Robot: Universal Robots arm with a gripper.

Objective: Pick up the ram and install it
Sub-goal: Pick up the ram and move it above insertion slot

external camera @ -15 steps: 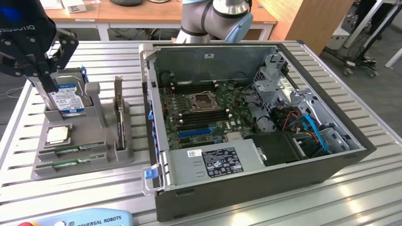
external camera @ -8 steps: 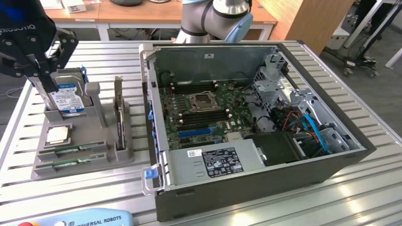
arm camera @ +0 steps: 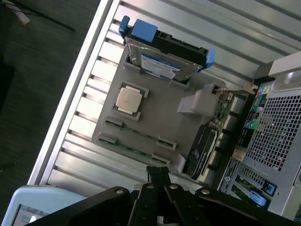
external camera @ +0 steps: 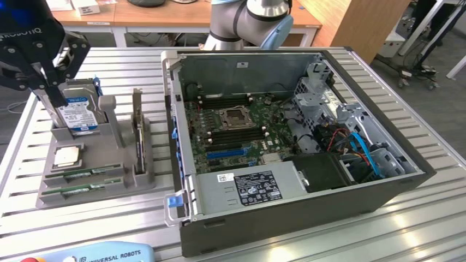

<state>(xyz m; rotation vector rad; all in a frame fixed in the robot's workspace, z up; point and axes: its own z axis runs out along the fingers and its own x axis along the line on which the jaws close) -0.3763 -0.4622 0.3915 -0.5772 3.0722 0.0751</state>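
The ram (external camera: 91, 173) lies flat in a slot of the grey holder (external camera: 117, 183) on the tabletop (external camera: 407, 218), just beside the second ram stick (external camera: 80, 189), which sits in the next slot, further from the processor chip (external camera: 67, 156). Neither stick has been lifted. On the motherboard (external camera: 218, 139) inside the open computer case (external camera: 291, 210), the long slots on either side of the processor socket (external camera: 234, 117) look bare. So the task appears to be at its very start, with both the picking up and the installing left to do.

The fingers (external camera: 40, 73) hang above the far end of the holder, in front of the upright hard drive (external camera: 78, 112) and well apart from the ram. They are pressed fully together with nothing between them.

The exterior view looks into the case, showing the motherboard, its slots, the drive cage and the blue cables, so it shows where the ram has to go. The wrist view looks down on the holder from above. There the ram (arm camera: 141, 133) and the second ram stick (arm camera: 133, 150) lie as two thin parallel strips next to the processor chip (arm camera: 129, 100), and the fingers (arm camera: 154, 176) meet tip to tip. It also takes in the case's rear panel (arm camera: 277, 132), with its grille and ports
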